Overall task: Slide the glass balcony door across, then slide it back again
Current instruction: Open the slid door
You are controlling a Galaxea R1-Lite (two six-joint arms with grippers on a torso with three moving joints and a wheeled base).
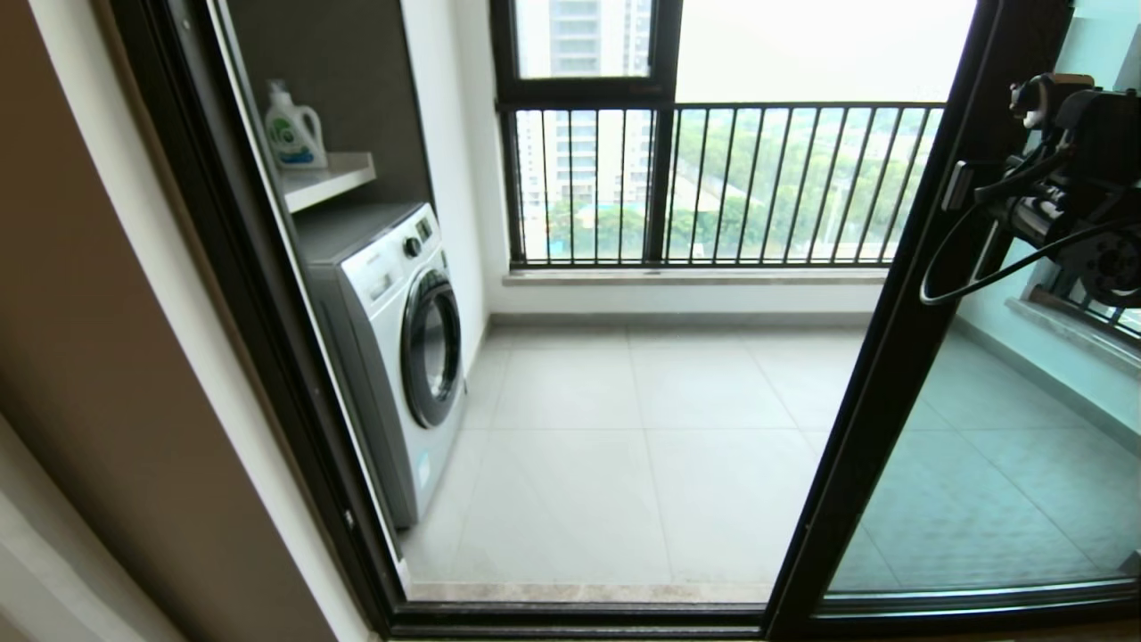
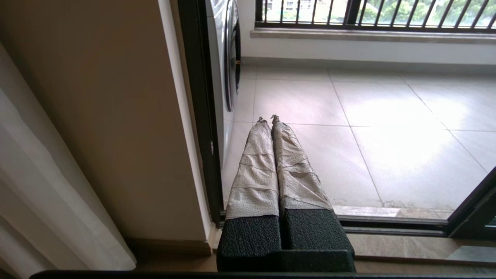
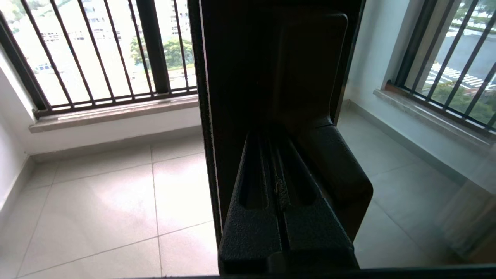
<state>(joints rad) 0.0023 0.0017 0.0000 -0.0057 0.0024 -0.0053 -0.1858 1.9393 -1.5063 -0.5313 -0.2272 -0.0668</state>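
Observation:
The glass balcony door (image 1: 900,339) stands at the right of the opening, its black upright slanting across the head view and its glass (image 1: 980,464) tinting the floor behind. A small black bar handle (image 1: 956,185) sits on that upright. My right gripper (image 3: 273,139) is shut, its dark fingers pressed flat against the upright right beside the handle (image 3: 337,170), nothing between them. My left gripper (image 2: 268,118) hangs low by the left jamb, tape-wrapped fingers shut and empty, pointing at the balcony tiles. The door's lower corner (image 2: 471,209) shows at that view's edge.
A washing machine (image 1: 401,348) stands inside the balcony at left, with a detergent bottle (image 1: 292,129) on the shelf above. The barred window (image 1: 713,183) closes the far side. The black left jamb (image 1: 258,294), floor track (image 1: 579,611) and a white curtain (image 2: 46,193) border the opening.

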